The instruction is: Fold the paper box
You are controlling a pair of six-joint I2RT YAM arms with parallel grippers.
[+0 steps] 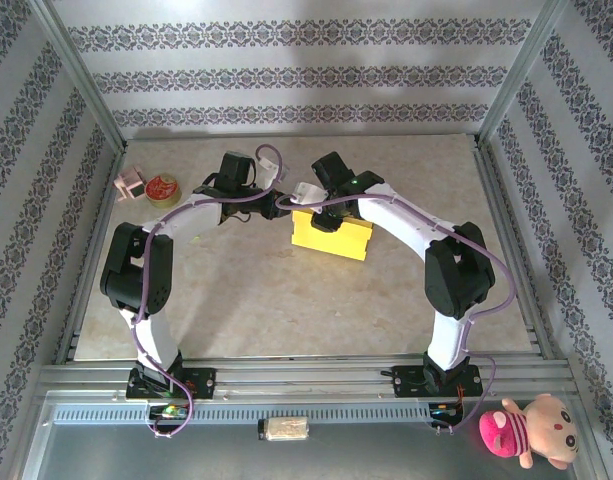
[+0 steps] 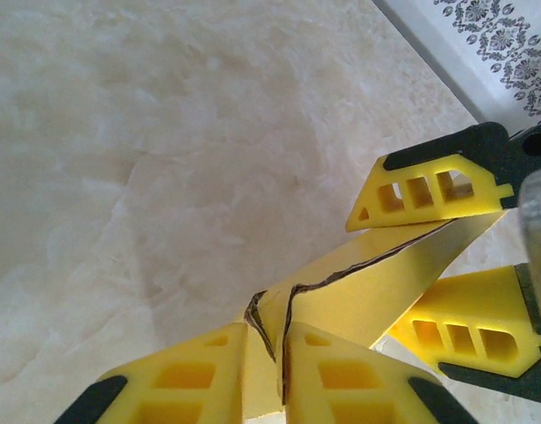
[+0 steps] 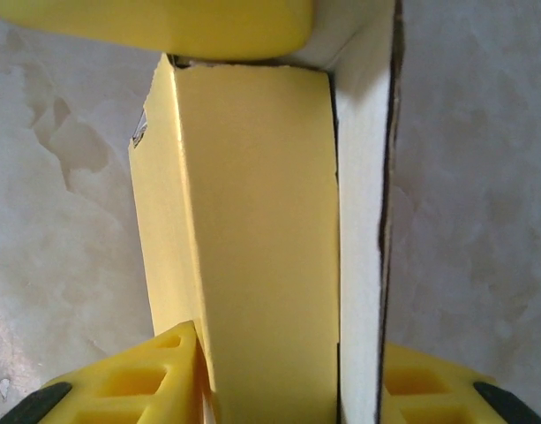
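Note:
The paper box (image 1: pixel 333 238) is a partly folded yellow box held up above the table just behind the middle. Both arms reach in over its left end. My left gripper (image 1: pixel 279 205) has its fingers close together on a torn-edged corner of a yellow flap (image 2: pixel 376 283), which sits between them at the left gripper (image 2: pixel 266 380). My right gripper (image 1: pixel 321 218) straddles the box's end (image 3: pixel 261 230). One of its fingers (image 3: pixel 138 389) rests against the yellow wall. The other stands behind a white-faced flap (image 3: pixel 363 221). The right gripper (image 2: pixel 429 265) brackets the same flap in the left wrist view.
A small round red tin (image 1: pixel 163 188) and a pink object (image 1: pixel 131 185) sit at the table's back left. Metal frame posts and patterned walls enclose the marble-look table (image 1: pixel 286 300). A pink plush toy (image 1: pixel 526 430) lies beyond the near right rail.

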